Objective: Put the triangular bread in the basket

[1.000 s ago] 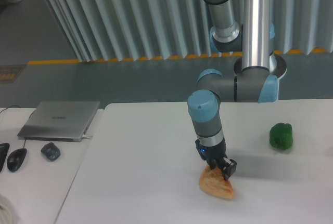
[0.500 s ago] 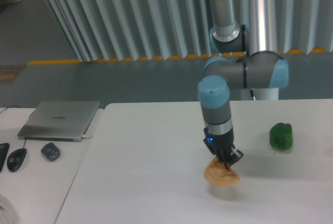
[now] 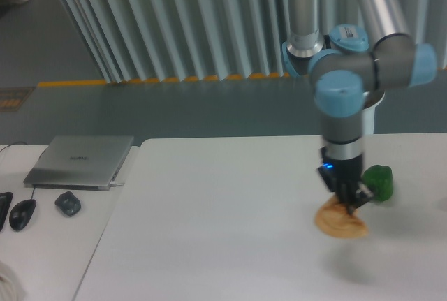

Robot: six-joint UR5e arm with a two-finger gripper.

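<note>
The triangular bread [image 3: 340, 223] is a golden-orange puffy pastry. It hangs above the white table [image 3: 209, 231], with its shadow on the tabletop below it. My gripper [image 3: 347, 207] points straight down and is shut on the bread's top edge, right of the table's middle. The basket is out of view.
A small green bell pepper [image 3: 379, 181] sits on the table just right of and behind the gripper. On the grey desk at left lie a closed laptop [image 3: 80, 160], a small dark object [image 3: 68, 203] and a black mouse [image 3: 22, 213].
The arm has carried the bread to the right and lifted it off the table, from the middle towards the green pepper. The grip has stayed shut on it.
</note>
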